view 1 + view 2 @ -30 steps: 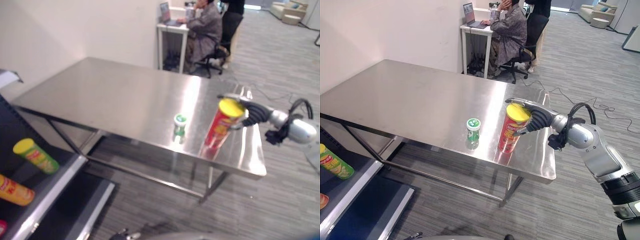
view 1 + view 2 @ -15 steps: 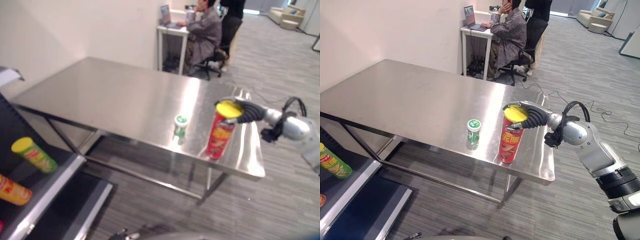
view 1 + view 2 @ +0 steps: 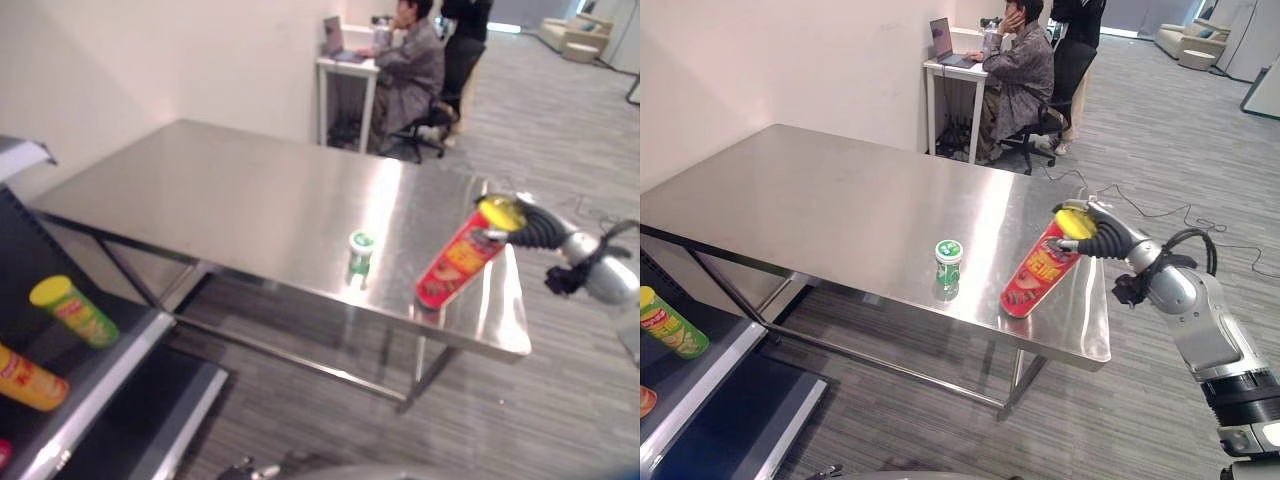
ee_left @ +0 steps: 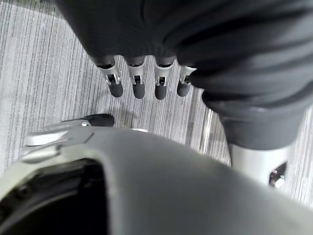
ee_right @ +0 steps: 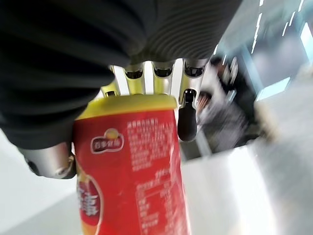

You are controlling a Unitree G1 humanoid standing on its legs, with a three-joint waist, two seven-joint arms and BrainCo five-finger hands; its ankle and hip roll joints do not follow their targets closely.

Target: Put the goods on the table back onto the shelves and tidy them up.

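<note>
At the table's (image 3: 840, 200) edge, right hand (image 3: 1102, 236) fingers grasp the tilted red can (image 3: 1040, 270).

A long table (image 3: 840, 200) stands before the robot with one end against the wall, and on it, near the front edge, a small bottle (image 3: 948, 267) stands upright. To the bottle's right, near the table's right end, a tall can (image 3: 1040, 270) leans with its base on the tabletop and its top tipped to the right, where the right hand (image 3: 1095, 235) is closed round it. Lower left, apart from the table, a shelf (image 3: 100, 375) carries two cans standing upright, one (image 3: 75, 312) behind the other (image 3: 30, 378), while behind the table's far end a person (image 3: 1018, 65) sits at a small desk (image 3: 955, 85).
</note>
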